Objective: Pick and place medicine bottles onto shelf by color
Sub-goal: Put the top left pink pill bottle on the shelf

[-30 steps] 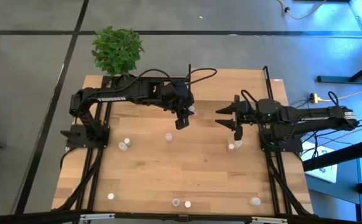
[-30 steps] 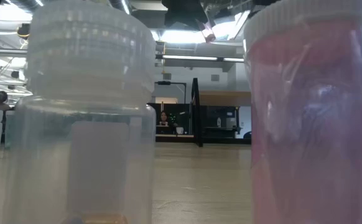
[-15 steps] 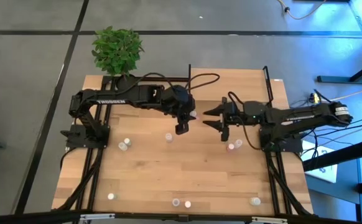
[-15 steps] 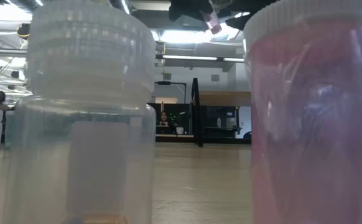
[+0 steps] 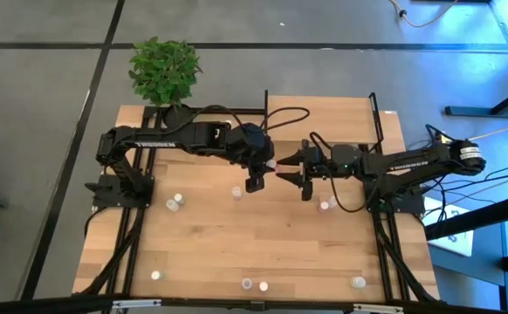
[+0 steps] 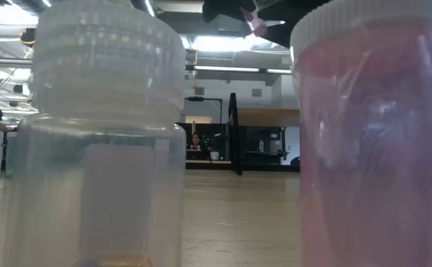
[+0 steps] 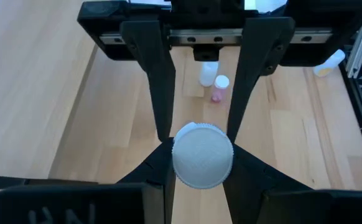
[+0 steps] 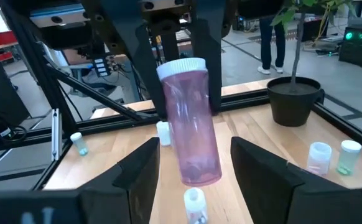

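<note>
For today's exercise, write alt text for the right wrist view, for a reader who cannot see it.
A pink-tinted medicine bottle with a white cap hangs tilted above the wooden table, gripped near its cap by the left gripper. The right gripper waits open, one finger on each side of the bottle's lower end. A potted plant and more small bottles stand behind.

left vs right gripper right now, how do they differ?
Left gripper is shut on a pink bottle with a white cap, held in the air; right gripper is open and empty, its fingers either side of that bottle's lower part, seemingly not touching. Left gripper points slantwise down; right gripper reaches in level from the side. Both meet above the table's middle.
</note>
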### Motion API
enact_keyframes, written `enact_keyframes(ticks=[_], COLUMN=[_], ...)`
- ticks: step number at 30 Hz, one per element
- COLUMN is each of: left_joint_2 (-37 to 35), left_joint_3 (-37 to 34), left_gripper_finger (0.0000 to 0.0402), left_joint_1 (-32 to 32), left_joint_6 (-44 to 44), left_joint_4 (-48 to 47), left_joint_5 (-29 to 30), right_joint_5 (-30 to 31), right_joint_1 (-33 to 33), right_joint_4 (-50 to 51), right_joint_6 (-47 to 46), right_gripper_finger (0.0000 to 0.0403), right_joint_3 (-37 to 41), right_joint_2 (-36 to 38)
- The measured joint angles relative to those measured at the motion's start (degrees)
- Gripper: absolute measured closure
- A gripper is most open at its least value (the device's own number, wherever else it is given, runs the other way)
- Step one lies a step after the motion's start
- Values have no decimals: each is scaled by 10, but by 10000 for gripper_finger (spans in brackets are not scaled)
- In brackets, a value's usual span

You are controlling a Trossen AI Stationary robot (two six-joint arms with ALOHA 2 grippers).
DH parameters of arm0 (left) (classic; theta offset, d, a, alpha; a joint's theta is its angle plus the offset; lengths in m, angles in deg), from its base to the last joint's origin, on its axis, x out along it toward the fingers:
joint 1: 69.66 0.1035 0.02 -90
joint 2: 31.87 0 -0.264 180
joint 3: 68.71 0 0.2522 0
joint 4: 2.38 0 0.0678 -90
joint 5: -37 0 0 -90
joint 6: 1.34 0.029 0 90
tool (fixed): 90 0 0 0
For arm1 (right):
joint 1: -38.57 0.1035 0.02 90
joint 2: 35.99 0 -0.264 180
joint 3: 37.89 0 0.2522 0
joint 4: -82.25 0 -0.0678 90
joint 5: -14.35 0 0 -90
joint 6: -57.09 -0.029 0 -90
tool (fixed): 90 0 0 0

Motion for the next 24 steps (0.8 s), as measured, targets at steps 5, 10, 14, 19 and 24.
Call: enact_keyframes(ticks=[5,10,14,19,24], left_joint_2=[0,0,0,0,0], left_joint_3=[0,0,0,0,0], left_gripper_finger=[311,311,311,311,311], left_joint_1=[-2,-4,-4,-4,-4], left_joint_6=[0,0,0,0,0], left_joint_4=[0,0,-2,-11,-24], left_joint_5=[0,0,0,0,0], right_joint_5=[0,-12,-25,-25,-25], right_joint_1=[0,0,0,0,0], right_joint_4=[0,0,1,5,13], right_joint_6=[0,3,10,14,13], right_gripper_finger=[202,202,202,202,202], right_joint_3=[-6,-34,-50,-54,-55], right_joint_2=[-11,-30,-49,-60,-60])
